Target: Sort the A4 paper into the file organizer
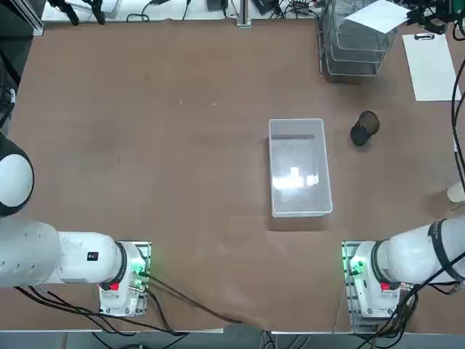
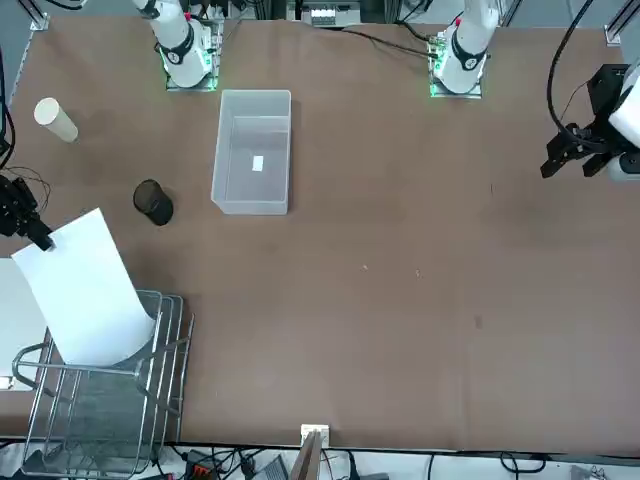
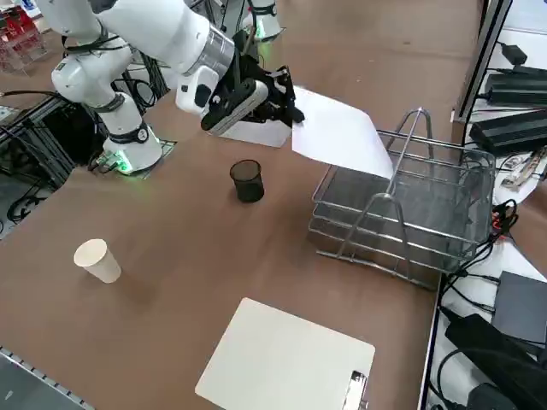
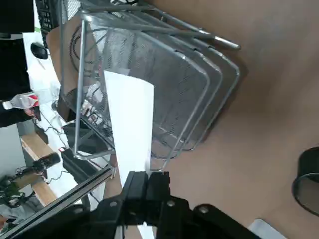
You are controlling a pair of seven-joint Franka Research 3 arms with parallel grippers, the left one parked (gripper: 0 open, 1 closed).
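Right tool (image 4: 147, 180) clamped on A4 paper (image 3: 338, 132) over file organizer (image 3: 419, 213); black cup (image 3: 247, 181), clear bin (image 1: 298, 167) nearby.

The A4 paper (image 1: 378, 15) lies tilted over the file organizer (image 1: 354, 54), beyond the clear bin (image 1: 298, 169).

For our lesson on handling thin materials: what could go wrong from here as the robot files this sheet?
1. The right gripper pinches the A4 paper by one edge only; the free end could sag and catch the file organizer rim.
2. Released now, the slanting sheet might slide off the top tier.
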